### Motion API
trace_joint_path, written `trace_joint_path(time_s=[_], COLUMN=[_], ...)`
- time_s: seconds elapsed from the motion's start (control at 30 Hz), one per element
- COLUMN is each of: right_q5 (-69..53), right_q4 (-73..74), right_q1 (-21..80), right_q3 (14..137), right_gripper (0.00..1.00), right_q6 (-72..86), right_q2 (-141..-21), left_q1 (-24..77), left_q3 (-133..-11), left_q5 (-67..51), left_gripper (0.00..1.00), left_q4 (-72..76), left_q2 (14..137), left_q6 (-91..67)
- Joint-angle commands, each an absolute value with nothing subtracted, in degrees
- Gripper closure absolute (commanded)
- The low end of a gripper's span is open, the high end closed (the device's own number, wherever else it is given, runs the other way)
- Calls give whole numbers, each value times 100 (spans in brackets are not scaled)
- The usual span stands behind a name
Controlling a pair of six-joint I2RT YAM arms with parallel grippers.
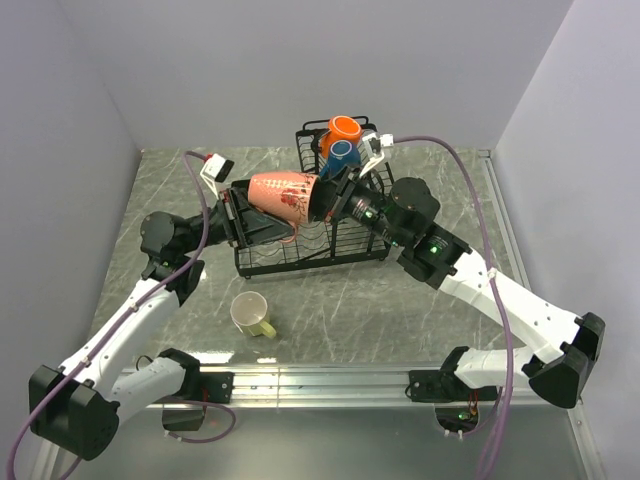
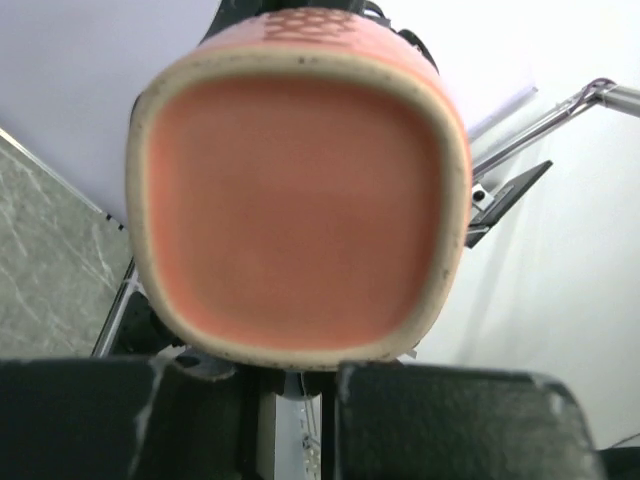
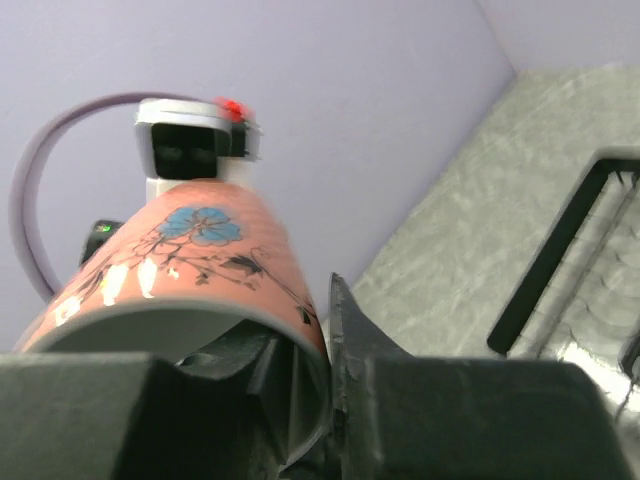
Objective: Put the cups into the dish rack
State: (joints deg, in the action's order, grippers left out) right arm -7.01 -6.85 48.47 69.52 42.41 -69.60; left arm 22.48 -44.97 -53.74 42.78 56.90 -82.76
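A salmon cup [image 1: 283, 193] hangs sideways over the dish rack [image 1: 350, 240], a yellow cup [image 1: 252, 315] on the table [image 1: 400, 300]

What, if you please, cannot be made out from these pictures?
Left wrist: the pink cup fills the frame, hiding the dish rack.
Right wrist: the cup's inside, blocked by the right fingers.
Top view: the rack's middle, under the cup.

- The surface [image 1: 400, 300] is grey-green and marbled, with pale walls on 3 sides.
- The black wire dish rack [image 1: 300, 266] stands on it, towards the back.
- 1 yellow cup [image 1: 250, 315] sits alone in front of the rack, its pale inside showing.
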Motion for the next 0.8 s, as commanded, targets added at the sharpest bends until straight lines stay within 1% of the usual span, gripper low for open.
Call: trace_joint_path(time_s=[0.0, 0.13, 0.17, 0.2, 0.27, 0.3, 0.4, 0.5, 0.67, 0.77], right_q5=[-809, -782, -774, -713, -546, -327, -18, 333, 912, 1133], right_q4=[-246, 174, 263, 368, 702, 808, 1229, 1467, 1845, 2030], right_q1=[5185, 5229, 5238, 5230, 5238, 5238, 5238, 5230, 5229, 5203], right_q3=[7180, 7374, 7461, 7505, 7619, 7638, 7638, 7612, 7410, 7269], right_gripper=[100, 100, 97, 81, 62, 46, 33, 29, 27, 26], right_q6=[3903, 3744, 3666, 3613, 3464, 3411, 3226, 3068, 2918, 2857], right_q2=[-7145, -7216, -7207, -7198, -7128, -7084, -6856, -6628, -6110, -5820], left_q1=[2303, 2303, 2285, 2268, 2198, 2162, 1978, 1802, 1477, 1433], left_q3=[-4851, -5166, -5272, -5387, -5781, -5879, -6064, -6187, -6398, -6723], left_q5=[-5335, -5151, -5116, -5089, -5028, -5019, -5062, -5028, -5010, -4782], left_gripper=[100, 100, 100, 100, 100, 100, 100, 100, 100, 100], left_q4=[4756, 3834, 3232, 2912, 2183, 1745, 1425, 1126, 616, 63], left_q2=[5740, 5651, 5643, 5643, 5686, 5687, 5695, 5695, 5818, 5993], left_q6=[-7850, -7200, -7016, -6587, -6119, -5795, -5521, -5249, -4818, -4379])
